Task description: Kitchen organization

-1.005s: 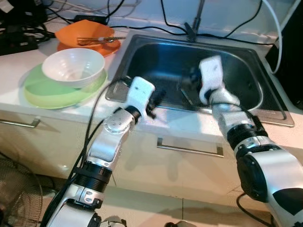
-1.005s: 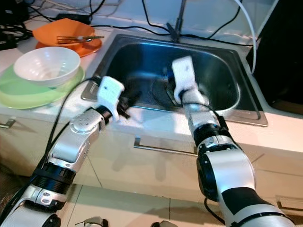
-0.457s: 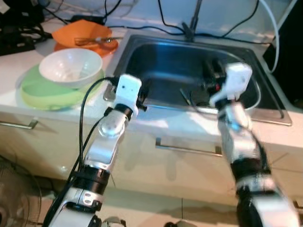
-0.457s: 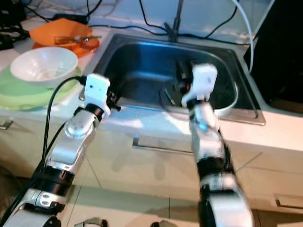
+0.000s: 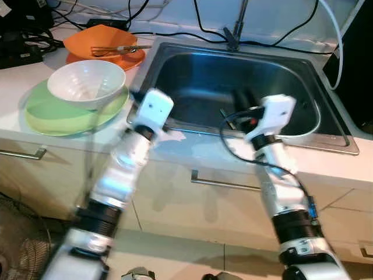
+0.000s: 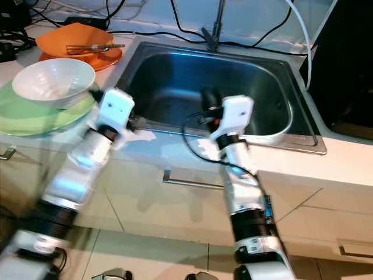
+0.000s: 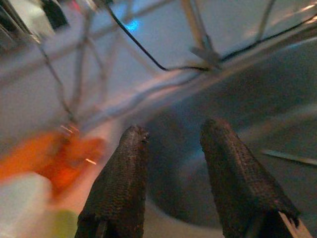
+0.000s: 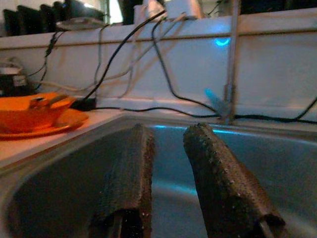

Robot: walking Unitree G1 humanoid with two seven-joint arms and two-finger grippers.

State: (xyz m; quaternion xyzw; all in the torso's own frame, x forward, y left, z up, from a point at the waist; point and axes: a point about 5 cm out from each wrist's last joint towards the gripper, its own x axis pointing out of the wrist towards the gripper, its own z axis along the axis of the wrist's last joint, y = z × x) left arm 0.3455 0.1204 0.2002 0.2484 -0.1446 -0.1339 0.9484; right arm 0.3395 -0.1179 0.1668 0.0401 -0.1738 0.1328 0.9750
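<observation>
no brand, label or writing can be read on anything here. the stainless steel sink [image 5: 303, 125] is set into a pale counter [image 5: 17, 87], its basin dark and shiny with a rounded rim, and a thin piece of cutlery [image 5: 226, 118] lies on its floor. a slim tap [image 5: 236, 29] rises at the back edge among black cables [image 5: 204, 23]. on the counter to the robot's left a white bowl [image 5: 86, 83] sits on a light green plate [image 5: 52, 116]; behind them an orange bowl [image 5: 102, 41] rests on an orange plate [image 5: 134, 57], with utensils [image 5: 119, 49] laid across the bowl.

the left gripper [image 7: 173, 144] hovers at the sink's near left rim, its arm blurred; the wrist view shows its two black fingers [image 7: 121, 193] spread apart with nothing between them. the right gripper [image 8: 166, 144] is raised over the front part of the basin, pointing toward the back wall, its textured fingers [image 8: 131, 183] also parted and holding nothing. below the counter are cream cabinet fronts with a metal drawer handle [image 5: 233, 184].
</observation>
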